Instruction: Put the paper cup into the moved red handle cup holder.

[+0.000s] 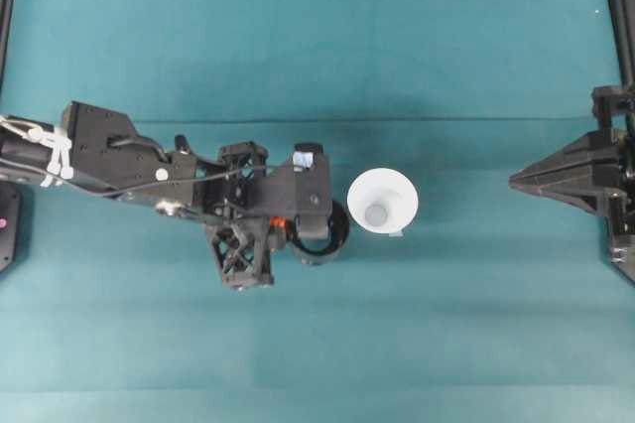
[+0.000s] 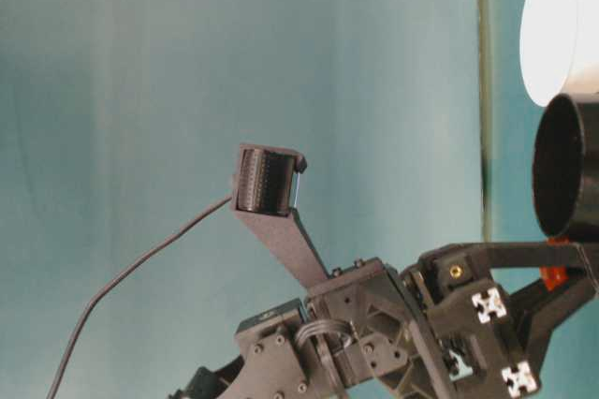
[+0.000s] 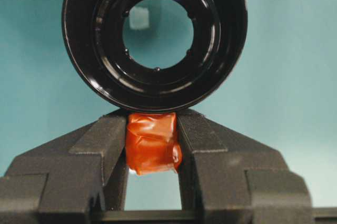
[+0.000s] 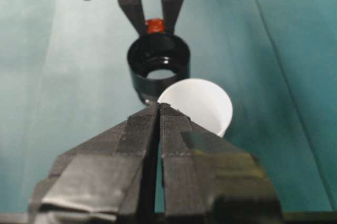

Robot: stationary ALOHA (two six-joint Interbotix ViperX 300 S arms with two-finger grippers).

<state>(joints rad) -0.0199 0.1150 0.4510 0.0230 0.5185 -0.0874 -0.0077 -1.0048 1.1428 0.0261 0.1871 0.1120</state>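
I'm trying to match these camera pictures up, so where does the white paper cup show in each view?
Overhead: paper cup mid-table, beside the black holder.
Table-level: cup in the frame's upper right corner.
Left wrist: cannot tell.
Right wrist: cup centre, beyond the right gripper.
Shared landmark: the holder's red handle.

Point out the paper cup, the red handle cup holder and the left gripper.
paper cup [image 1: 382, 201], overhead view, inner wall of the cup.
red handle cup holder [image 3: 221, 40], left wrist view, glossy black rim.
left gripper [image 3: 152, 129], left wrist view, between the fingertips on the red handle.
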